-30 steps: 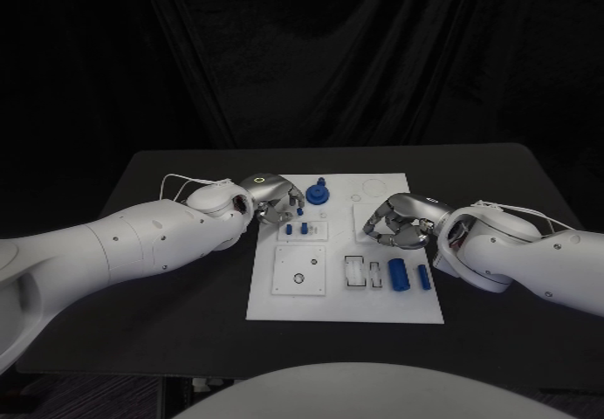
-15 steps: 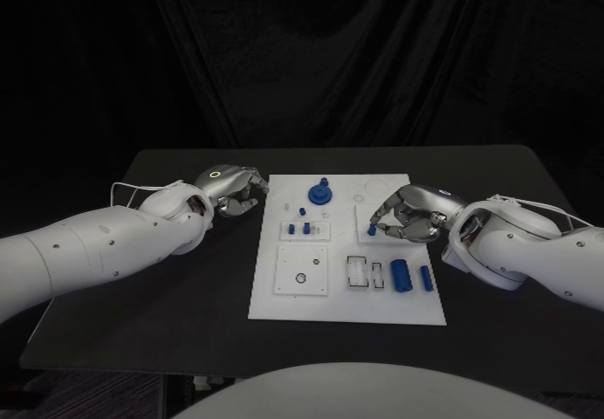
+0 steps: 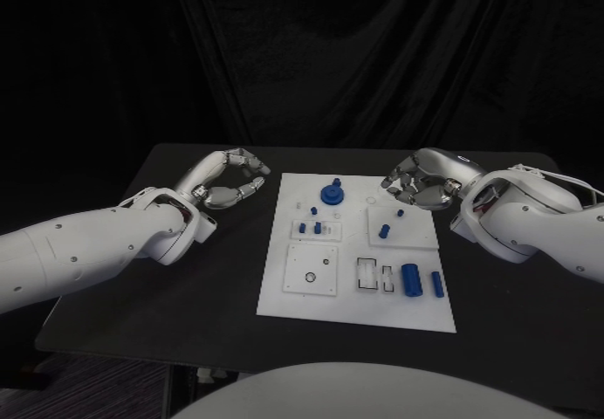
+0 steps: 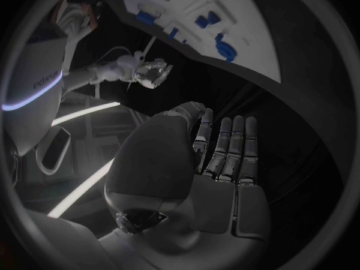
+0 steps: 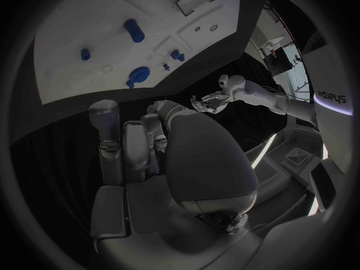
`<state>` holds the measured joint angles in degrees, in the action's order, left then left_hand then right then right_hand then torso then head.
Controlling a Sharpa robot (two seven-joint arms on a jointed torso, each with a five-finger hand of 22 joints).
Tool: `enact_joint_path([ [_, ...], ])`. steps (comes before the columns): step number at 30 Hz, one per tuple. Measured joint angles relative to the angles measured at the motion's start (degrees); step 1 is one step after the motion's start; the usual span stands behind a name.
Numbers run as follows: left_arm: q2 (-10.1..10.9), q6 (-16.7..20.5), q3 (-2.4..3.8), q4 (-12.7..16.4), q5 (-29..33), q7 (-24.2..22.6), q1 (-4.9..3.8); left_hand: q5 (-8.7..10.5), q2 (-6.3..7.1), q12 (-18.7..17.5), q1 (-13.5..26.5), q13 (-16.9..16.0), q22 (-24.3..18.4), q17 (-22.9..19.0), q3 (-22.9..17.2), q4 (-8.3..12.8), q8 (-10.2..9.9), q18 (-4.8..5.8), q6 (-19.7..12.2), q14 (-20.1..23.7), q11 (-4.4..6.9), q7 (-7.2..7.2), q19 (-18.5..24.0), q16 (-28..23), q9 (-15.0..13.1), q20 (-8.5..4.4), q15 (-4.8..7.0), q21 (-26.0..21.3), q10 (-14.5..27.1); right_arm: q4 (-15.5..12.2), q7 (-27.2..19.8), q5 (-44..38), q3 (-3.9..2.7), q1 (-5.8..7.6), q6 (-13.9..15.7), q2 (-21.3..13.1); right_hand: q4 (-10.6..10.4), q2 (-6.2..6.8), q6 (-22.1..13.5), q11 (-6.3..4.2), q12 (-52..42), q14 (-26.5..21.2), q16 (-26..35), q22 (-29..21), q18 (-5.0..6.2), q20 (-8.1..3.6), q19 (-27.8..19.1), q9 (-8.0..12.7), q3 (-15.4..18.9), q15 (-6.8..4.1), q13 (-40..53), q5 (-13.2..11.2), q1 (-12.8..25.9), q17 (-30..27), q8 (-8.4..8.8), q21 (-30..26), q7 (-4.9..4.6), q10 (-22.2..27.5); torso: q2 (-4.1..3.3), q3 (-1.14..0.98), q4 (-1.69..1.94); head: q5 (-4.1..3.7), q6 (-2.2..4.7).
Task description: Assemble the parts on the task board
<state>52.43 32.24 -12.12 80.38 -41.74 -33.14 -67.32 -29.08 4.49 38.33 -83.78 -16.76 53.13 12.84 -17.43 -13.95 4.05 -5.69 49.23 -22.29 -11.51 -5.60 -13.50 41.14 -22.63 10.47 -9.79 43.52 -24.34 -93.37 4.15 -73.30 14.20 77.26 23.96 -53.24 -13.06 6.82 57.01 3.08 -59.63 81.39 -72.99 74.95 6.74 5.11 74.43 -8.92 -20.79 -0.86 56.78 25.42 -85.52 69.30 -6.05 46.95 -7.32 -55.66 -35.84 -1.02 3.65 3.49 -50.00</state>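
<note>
A black curtain hangs behind the black table (image 3: 164, 288). The white rectangular task board (image 3: 284, 301) lies in the table's middle. On it stand small blue plastic parts: a round knobbed piece (image 3: 332, 193) near the far edge, short pegs (image 3: 319, 229) in a raised block, and two cylinders (image 3: 412, 279) towards the right edge. The left robot hand (image 3: 230, 182) hovers off the board's far-left corner, fingers loosely apart, holding nothing. The right robot hand (image 3: 424, 181) sits at the far-right corner, fingers curled in, empty.

Black table (image 3: 188, 288) before a dark, perhaps curtained, backdrop (image 3: 327, 70).
</note>
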Motion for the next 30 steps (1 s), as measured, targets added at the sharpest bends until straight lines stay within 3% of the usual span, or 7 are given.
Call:
enact_joint_path([
  [2,1.10,-2.81,0.00,1.89,7.05,-1.64,0.00,-0.21,-0.74,-0.83,-0.74,2.42,-6.12,-2.61,1.72,-1.54,-0.07,0.01,-1.09,2.24,0.38,-1.10,4.14,-2.41,1.78,0.30,-0.07,-9.26,1.16,1.23,0.01,-0.40,0.00,0.17,0.18,0.85,0.52,0.79,0.82,0.21,5.76,-1.10,0.46,0.00,0.55,0.12,-1.19,-0.23,-0.52,0.21,-5.42,-0.24,-0.79,-0.58,-0.37,-1.68,-0.44,6.88,-0.01,0.05,0.01,0.03,0.00],
  [8,2.47,-11.62,0.01,6.02,21.44,-3.80,0.44,-1.59,-2.65,-3.55,-0.57,8.21,-12.38,-7.81,6.29,-2.63,-0.07,-0.98,-3.40,4.67,2.30,-2.94,0.64,-6.93,7.44,1.72,0.93,-16.42,3.49,4.42,0.03,-3.13,0.01,0.01,0.63,2.61,2.47,2.17,0.69,1.63,13.39,-6.11,4.30,0.00,1.48,0.89,-5.49,-1.29,-1.10,1.43,-11.44,-0.44,-2.18,-5.21,-1.50,-7.55,-1.12,15.17,-0.09,0.24,0.11,-0.47,0.00],
  [16,3.22,-21.74,-0.01,9.33,30.63,-4.99,2.32,0.94,-7.99,-14.60,3.22,13.75,-25.81,-10.85,17.20,-2.68,-1.11,-3.63,-21.91,17.63,6.91,0.66,7.42,-27.46,17.20,3.89,2.19,-30.59,14.66,7.93,0.19,-8.79,0.04,-1.53,0.87,3.48,4.38,2.76,-3.71,3.79,20.46,-9.31,4.71,-0.01,1.79,2.33,-7.89,-2.22,-0.09,3.08,-18.47,-1.55,-2.76,-8.10,-2.69,-5.62,-1.39,22.62,-0.19,0.43,0.15,-1.05,0.00],
  [20,3.23,-24.34,-0.03,9.58,32.12,-5.17,3.10,4.35,-11.35,-17.36,6.42,14.11,-31.35,-11.28,21.59,-2.79,-1.56,-3.63,-27.05,19.60,7.06,2.56,9.52,-31.04,19.39,4.38,2.29,-34.33,17.72,8.49,0.33,-10.45,0.04,-1.98,0.76,3.24,3.90,2.26,-3.76,4.06,23.10,-2.40,-2.19,-0.01,0.29,2.93,0.09,-2.89,0.17,3.32,-23.61,-3.56,-1.77,-1.93,-4.35,8.86,-1.34,20.14,-0.16,0.36,0.14,-1.53,0.00],
  [22,3.23,-25.57,-0.02,9.58,32.99,-5.26,3.58,6.64,-14.63,-18.48,9.70,14.25,-32.66,-11.43,23.30,-2.89,-1.78,-3.63,-28.88,20.26,6.74,2.63,9.78,-32.39,20.05,4.47,2.23,-35.20,18.82,8.67,0.46,-11.45,0.03,-2.31,0.70,2.92,3.22,2.58,-4.11,4.04,24.13,-0.91,-3.67,-0.01,-0.13,3.03,1.89,-2.89,0.39,3.36,-25.53,-4.94,-0.93,-0.58,-4.37,12.21,-0.99,19.17,-0.13,0.32,0.12,-1.71,0.00],
  [24,3.23,-26.56,-0.02,9.58,33.90,-5.32,4.00,10.82,-16.53,-19.37,13.10,14.33,-33.32,-11.52,25.78,-2.94,-1.78,-3.63,-30.93,20.68,6.31,3.41,9.78,-33.29,20.52,4.47,2.23,-35.51,19.85,8.75,0.57,-12.25,0.03,-2.63,0.67,2.61,2.53,3.15,-4.64,3.80,25.13,0.36,-4.96,-0.01,-0.11,2.98,3.40,-2.75,0.94,3.14,-27.63,-6.46,-0.35,0.71,-4.20,15.04,-0.87,18.02,-0.10,0.29,0.12,-2.03,0.00],
  [30,3.30,-28.97,-0.02,9.71,36.93,-5.42,4.98,19.45,-19.23,-21.31,16.49,14.64,-35.81,-11.73,30.94,-2.81,-2.41,-3.63,-36.66,21.27,7.12,7.15,10.09,-34.72,21.05,4.16,2.01,-36.76,21.41,9.10,1.11,-14.27,0.03,-3.59,0.46,1.94,1.20,3.65,-4.70,3.78,26.08,0.60,-5.35,-0.02,-0.10,2.88,3.70,-2.27,1.96,2.92,-30.56,-8.20,0.87,0.92,-3.44,16.29,-0.80,17.26,-0.06,0.24,0.07,-2.75,0.00],
])
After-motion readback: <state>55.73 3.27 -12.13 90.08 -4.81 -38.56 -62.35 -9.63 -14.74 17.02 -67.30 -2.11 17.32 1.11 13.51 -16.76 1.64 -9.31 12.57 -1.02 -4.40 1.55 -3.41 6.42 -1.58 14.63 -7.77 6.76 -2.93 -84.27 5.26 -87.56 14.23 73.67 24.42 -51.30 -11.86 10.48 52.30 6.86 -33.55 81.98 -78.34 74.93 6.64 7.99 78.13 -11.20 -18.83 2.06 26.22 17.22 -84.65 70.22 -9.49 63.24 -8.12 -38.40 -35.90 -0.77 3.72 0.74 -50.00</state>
